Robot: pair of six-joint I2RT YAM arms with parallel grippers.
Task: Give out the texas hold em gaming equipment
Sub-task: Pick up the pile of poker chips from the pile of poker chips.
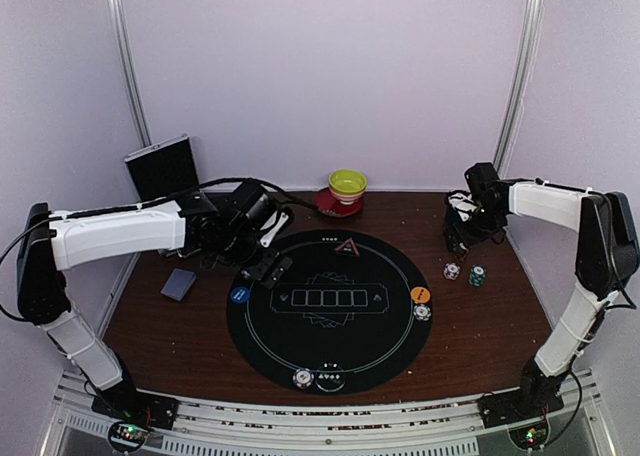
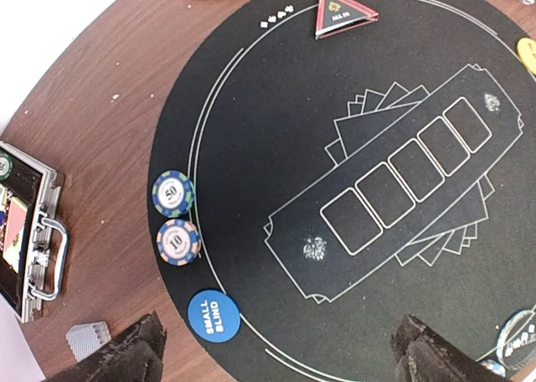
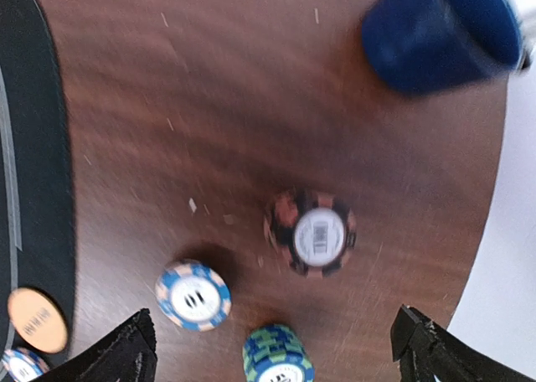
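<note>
Three stacks of poker chips (image 3: 310,231) stand on bare wood under the right gripper (image 3: 276,348), a blue mug (image 3: 440,34) close beyond. Both it and the left gripper (image 2: 276,353), above the mat (image 2: 276,105) beside the blue button (image 2: 213,315), stand spread wide, empty.

The left arm (image 1: 110,231) and the right arm (image 1: 548,204) are built alike, with smooth white shells over the long links and blocky black housings at the joints. Thin black cables (image 1: 205,188) run along them. Each arm stands on a small black base (image 1: 135,408) (a green and a red light glow at its foot), and the left hand (image 1: 270,269) and right hand (image 1: 460,241) are black, their fingers (image 2: 126,358) matte and rough-textured up close.
</note>
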